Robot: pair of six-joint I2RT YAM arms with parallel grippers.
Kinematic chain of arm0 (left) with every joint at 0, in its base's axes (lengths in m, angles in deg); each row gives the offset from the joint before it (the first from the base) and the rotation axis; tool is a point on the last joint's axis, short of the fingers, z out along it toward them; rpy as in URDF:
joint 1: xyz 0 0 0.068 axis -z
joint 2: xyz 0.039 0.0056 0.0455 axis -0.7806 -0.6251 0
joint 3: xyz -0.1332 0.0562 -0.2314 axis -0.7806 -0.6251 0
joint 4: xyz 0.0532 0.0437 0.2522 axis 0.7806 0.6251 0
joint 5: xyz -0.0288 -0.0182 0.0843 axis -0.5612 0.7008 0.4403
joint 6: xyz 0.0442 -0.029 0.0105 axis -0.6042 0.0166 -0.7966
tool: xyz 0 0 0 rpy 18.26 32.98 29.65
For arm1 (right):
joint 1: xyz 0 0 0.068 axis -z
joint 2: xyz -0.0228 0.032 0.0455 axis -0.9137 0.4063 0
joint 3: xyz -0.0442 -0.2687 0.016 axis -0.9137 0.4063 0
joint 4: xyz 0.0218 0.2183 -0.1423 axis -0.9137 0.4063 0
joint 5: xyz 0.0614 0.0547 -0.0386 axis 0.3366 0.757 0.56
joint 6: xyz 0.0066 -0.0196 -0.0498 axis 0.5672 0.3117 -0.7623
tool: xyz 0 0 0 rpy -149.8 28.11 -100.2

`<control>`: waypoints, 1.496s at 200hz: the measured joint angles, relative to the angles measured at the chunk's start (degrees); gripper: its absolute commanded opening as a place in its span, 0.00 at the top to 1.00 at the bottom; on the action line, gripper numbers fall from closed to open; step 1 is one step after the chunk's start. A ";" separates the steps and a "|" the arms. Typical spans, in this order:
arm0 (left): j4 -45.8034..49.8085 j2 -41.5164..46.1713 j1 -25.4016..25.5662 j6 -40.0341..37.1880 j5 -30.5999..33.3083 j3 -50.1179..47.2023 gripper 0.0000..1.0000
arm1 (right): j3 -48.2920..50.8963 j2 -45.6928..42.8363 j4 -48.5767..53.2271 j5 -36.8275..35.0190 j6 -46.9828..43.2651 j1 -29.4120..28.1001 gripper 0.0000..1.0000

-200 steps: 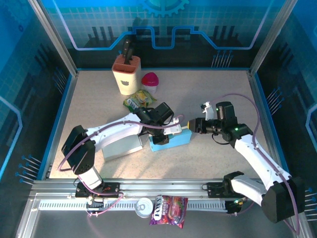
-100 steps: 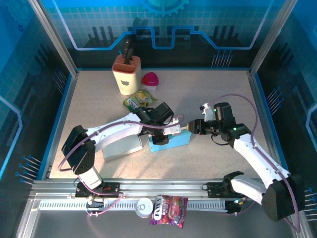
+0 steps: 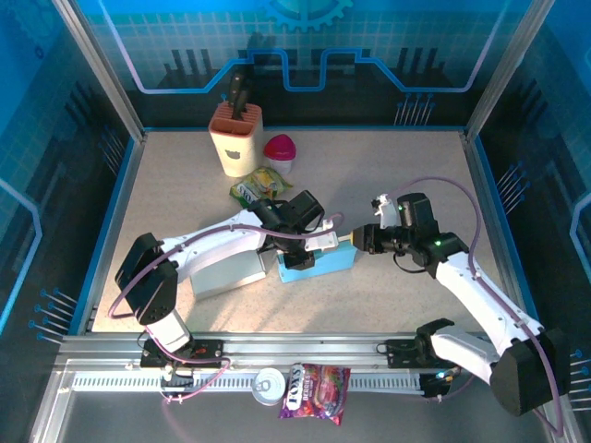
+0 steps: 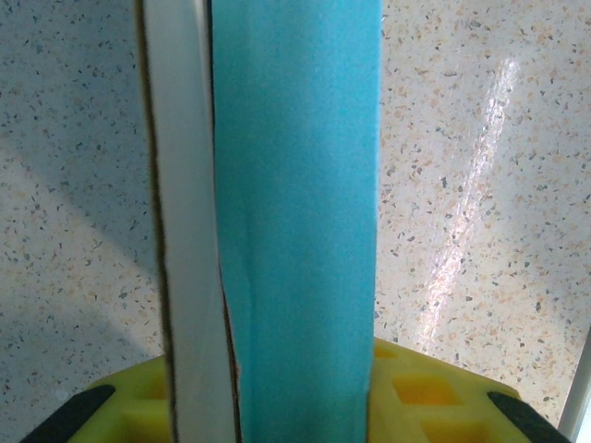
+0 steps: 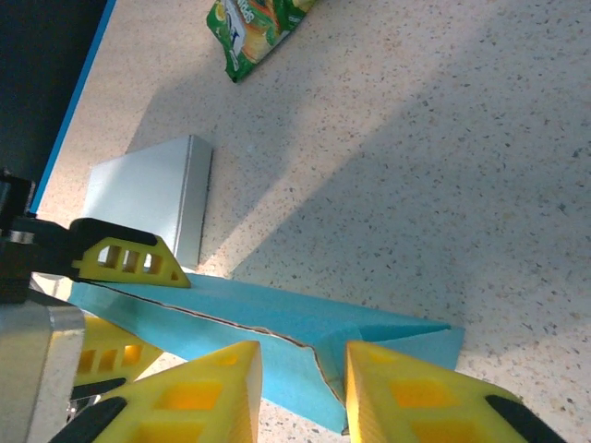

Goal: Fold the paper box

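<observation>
Right wrist cam: my right end effector (image 5: 303,358) straddles the paper box (image 5: 277,318) end, jaws narrow, can't tell if pinching; left end effector (image 4: 277,401) clamped on it.

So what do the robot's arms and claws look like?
Both are white tubes with chunky black joints. A thin purple cable loops along the left arm and the right arm, and a tiny green light glows on the right one. The right claw has yellow fingers with square holes; the left claw is yellow too.
</observation>
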 measured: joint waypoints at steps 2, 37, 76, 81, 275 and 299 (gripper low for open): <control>0.02 0.00 0.00 0.00 0.00 0.02 0.69 | 0.00 -0.02 0.04 -0.11 0.00 0.00 0.73; 0.22 0.00 0.00 0.00 0.00 0.07 0.69 | 0.00 -0.02 0.63 -1.90 -0.02 -0.63 0.79; 0.94 -0.20 0.00 -0.02 0.00 0.35 0.69 | 0.00 -0.04 1.31 -4.83 -0.28 -2.45 0.82; 1.07 -0.22 0.00 -0.02 0.00 0.37 0.69 | 0.00 -0.04 1.38 -5.22 -0.31 -2.64 0.83; 1.33 -0.39 -0.15 0.02 0.02 0.39 0.67 | -4.28 3.41 5.16 -23.63 -2.38 -12.98 0.99; 1.27 -0.39 -0.15 0.04 0.02 0.39 0.62 | -4.79 4.17 5.18 -28.04 -2.36 -15.34 1.00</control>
